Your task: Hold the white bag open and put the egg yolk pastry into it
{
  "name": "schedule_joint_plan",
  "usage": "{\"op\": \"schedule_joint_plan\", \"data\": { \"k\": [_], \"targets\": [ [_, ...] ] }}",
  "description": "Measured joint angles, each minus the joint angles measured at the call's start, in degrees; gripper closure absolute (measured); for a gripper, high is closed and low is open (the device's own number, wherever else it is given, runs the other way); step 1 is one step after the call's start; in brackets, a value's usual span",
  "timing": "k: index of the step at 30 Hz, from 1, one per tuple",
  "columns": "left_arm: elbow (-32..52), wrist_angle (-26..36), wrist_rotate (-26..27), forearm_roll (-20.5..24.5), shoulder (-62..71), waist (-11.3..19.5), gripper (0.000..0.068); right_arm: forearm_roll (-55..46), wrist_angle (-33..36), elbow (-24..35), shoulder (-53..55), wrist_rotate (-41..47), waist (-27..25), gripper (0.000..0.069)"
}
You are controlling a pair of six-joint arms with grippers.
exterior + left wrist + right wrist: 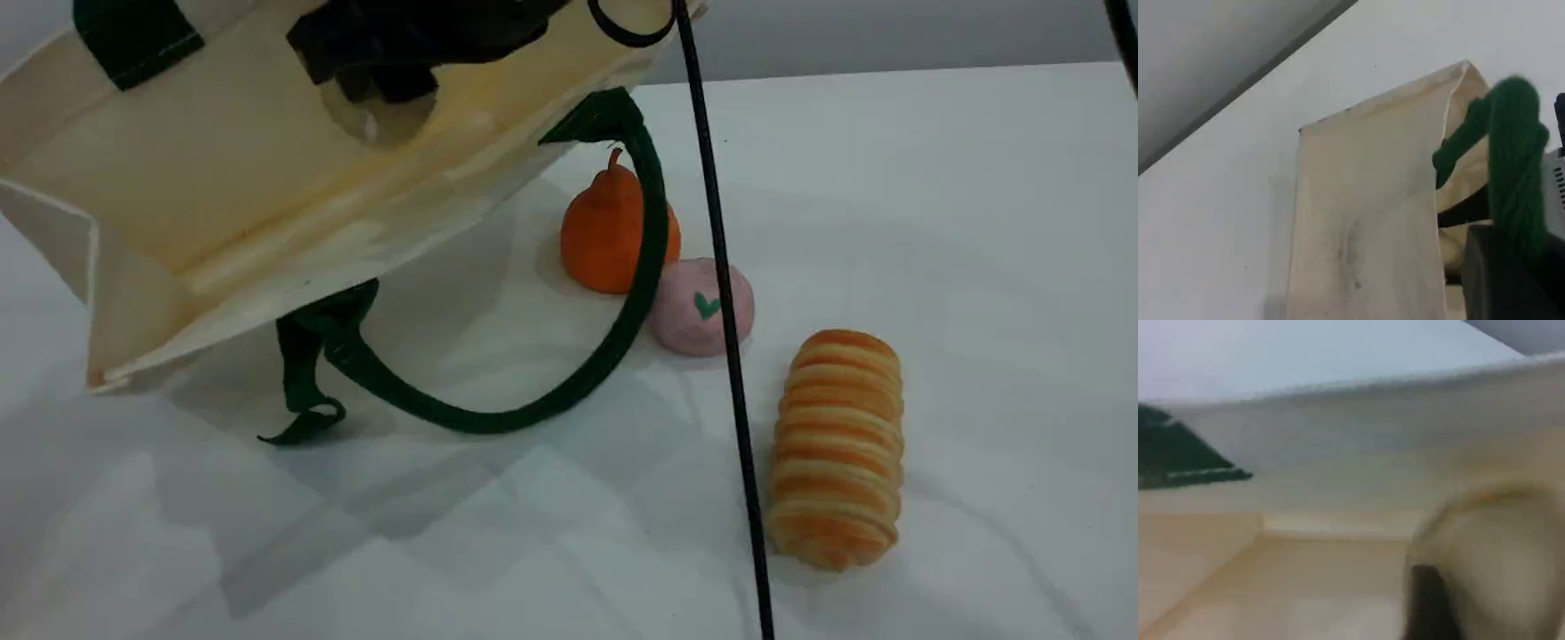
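Note:
The white bag hangs tilted above the table's left side with its mouth open. One dark green handle droops in a loop onto the table. In the left wrist view my left gripper is shut on the other green handle, beside the bag's cream wall. My right gripper is a dark shape inside the bag's mouth. The pale egg yolk pastry shows just under it. The blurred right wrist view shows the bag's inner wall and the pastry against a dark fingertip. How the right jaws stand is unclear.
On the table right of the bag are an orange pear, a pink ball with a green heart and a long striped bread roll. A thin black cable crosses the view in front of them.

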Motion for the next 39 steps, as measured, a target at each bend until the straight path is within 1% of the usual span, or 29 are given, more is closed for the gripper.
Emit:
{"op": "schedule_joint_plan", "data": {
  "k": [2, 4, 5, 7, 11, 15, 17, 20, 24, 27, 31, 36, 39],
  "targets": [
    [0.00, 0.00, 0.00, 0.00, 0.00, 0.00, 0.0584, 1.70, 0.00, 0.00, 0.00, 0.00, 0.00, 0.0184],
    [0.00, 0.17, 0.00, 0.21, 0.00, 0.00, 0.0584, 2.50, 0.82, 0.00, -0.06, 0.00, 0.00, 0.0118],
    [0.00, 0.16, 0.00, 0.21, 0.00, 0.00, 0.0584, 2.45, 1.43, 0.00, -0.22, 0.00, 0.00, 0.0095],
    [0.00, 0.10, 0.00, 0.21, 0.00, 0.00, 0.0584, 2.12, 2.07, 0.00, -0.94, 0.00, 0.00, 0.0079],
    [0.00, 0.10, 0.00, 0.21, 0.00, 0.00, 0.0584, 0.29, 4.07, 0.06, -3.82, -0.05, -0.44, 0.0094],
    [0.00, 0.04, 0.00, 0.21, 0.05, 0.00, 0.0584, -2.83, 7.54, 0.10, -8.22, 0.16, -0.93, 0.0113],
    [0.00, 0.04, 0.00, 0.21, 0.05, 0.00, 0.0584, -4.05, 11.14, 0.10, -10.79, 1.04, -1.79, 0.0115],
    [0.00, 0.04, -0.04, 0.21, 0.05, 0.06, 0.0584, -6.66, 14.62, 0.10, -13.82, 3.28, -3.16, 0.0114],
    [0.00, 0.04, -0.04, 0.21, 0.05, 0.06, 0.0584, -11.59, 18.50, 0.10, -16.77, 8.26, -7.28, 0.0114],
    [0.00, 0.04, -0.04, 0.21, 0.05, 0.06, 0.0584, -16.42, 21.71, 0.10, -18.53, 13.30, -11.34, 0.0114],
    [0.00, 0.04, -0.16, 0.15, 0.05, 0.06, 0.0584, -21.82, 23.67, 0.12, -20.49, 18.92, -17.47, 0.0114],
    [0.00, 0.04, -0.04, 0.15, 0.05, 0.06, 0.0576, -23.84, 25.63, 0.12, -20.98, 20.48, -23.83, 0.0114],
    [0.00, -0.07, 0.10, 0.82, 0.05, 0.06, 0.0541, -23.79, 26.14, 0.12, -20.98, 20.48, -26.17, 0.0114]
  ]
}}
